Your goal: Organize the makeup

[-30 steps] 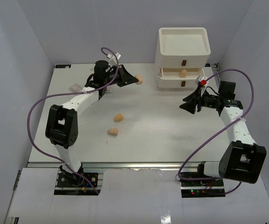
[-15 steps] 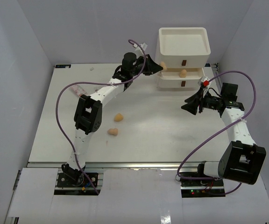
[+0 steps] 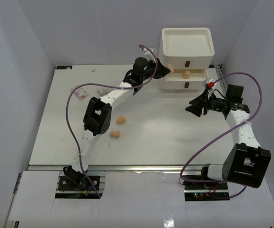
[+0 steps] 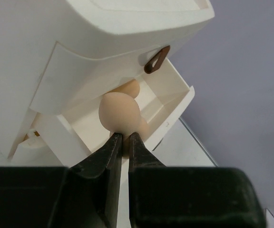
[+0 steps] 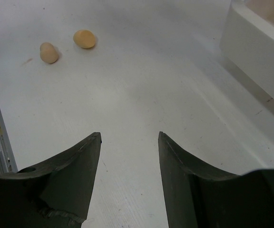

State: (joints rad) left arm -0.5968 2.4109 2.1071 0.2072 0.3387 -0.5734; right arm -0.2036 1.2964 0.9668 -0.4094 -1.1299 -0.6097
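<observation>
Flat packets [image 3: 78, 91] lie far left on the table [image 3: 56, 123], and two loose sponges [image 3: 120, 119] sit mid-table, near each other. The left gripper [image 3: 167, 69], jaws pinched narrow on a tan sponge [image 4: 120, 114], holds it at the open drawer [image 4: 175, 102], where another sponge [image 3: 187, 74] lies. Best to carry it fully over the drawer floor, lower, then release. The right gripper [image 3: 192, 105] hangs wide and empty beside the drawer unit [image 3: 184, 61]
</observation>
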